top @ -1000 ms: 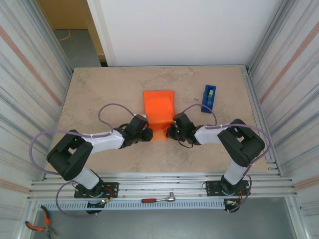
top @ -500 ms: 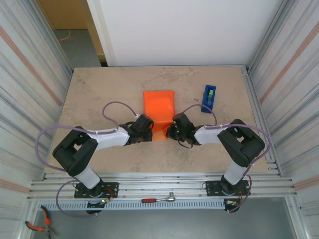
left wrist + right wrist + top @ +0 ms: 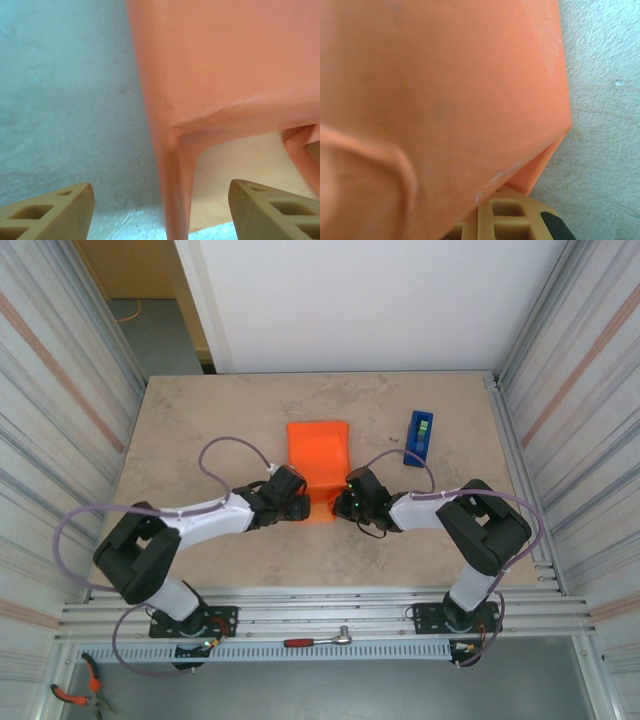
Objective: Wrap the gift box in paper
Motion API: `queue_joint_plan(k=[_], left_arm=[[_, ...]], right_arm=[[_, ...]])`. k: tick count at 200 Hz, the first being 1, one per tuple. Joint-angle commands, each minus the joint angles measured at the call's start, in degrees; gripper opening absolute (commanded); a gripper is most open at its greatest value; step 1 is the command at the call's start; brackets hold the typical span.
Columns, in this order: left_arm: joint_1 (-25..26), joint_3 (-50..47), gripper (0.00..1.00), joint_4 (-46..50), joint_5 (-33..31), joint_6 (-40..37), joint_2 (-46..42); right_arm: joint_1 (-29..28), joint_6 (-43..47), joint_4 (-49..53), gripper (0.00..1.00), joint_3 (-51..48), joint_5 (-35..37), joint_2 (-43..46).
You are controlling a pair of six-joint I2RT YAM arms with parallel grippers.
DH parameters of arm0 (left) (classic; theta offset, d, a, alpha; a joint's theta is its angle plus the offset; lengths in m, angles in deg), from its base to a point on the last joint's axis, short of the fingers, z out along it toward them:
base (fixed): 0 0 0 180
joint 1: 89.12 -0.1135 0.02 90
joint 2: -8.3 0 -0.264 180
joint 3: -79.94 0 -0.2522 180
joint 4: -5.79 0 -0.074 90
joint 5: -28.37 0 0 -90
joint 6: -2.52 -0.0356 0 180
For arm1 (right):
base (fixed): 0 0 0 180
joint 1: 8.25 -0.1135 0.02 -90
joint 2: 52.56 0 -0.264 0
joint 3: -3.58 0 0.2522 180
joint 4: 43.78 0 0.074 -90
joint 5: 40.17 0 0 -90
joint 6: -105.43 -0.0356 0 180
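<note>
The orange paper [image 3: 318,452] lies mid-table, folded over, and hides the gift box in the top view. My left gripper [image 3: 299,504] sits at the paper's near left corner. It is open, and its tan fingers [image 3: 55,210] straddle an upright crease of the paper [image 3: 175,200] without touching it. Under the raised flap a pale face [image 3: 240,167] shows, apparently the gift box. My right gripper [image 3: 341,503] is at the near right corner, shut on the paper [image 3: 445,100]. The sheet drapes over one of its fingers [image 3: 512,220] and hides the other.
A blue tape dispenser [image 3: 420,437] stands to the right of the paper, toward the back. The beige tabletop [image 3: 200,430] is bounded by metal frame walls left and right. Purple cables loop over both arms.
My left gripper closed at the paper's near left edge, then opened wide and now straddles the crease. Its wrist shifted slightly right. The right arm has held still.
</note>
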Motion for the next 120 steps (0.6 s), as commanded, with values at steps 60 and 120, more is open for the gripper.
queue_joint_plan(k=[60,120], left_arm=[[-9.33,-5.76,0.29,-0.11,7.44,-1.04,-4.17],[-9.13,-3.72,0.15,-4.42,13.41,-3.23,3.32]], right_arm=[[-0.93,-0.53,4.45,0.0,-0.5,-0.83,-1.38],[-0.86,-0.17,5.74,0.0,0.09,-0.89,-1.93]])
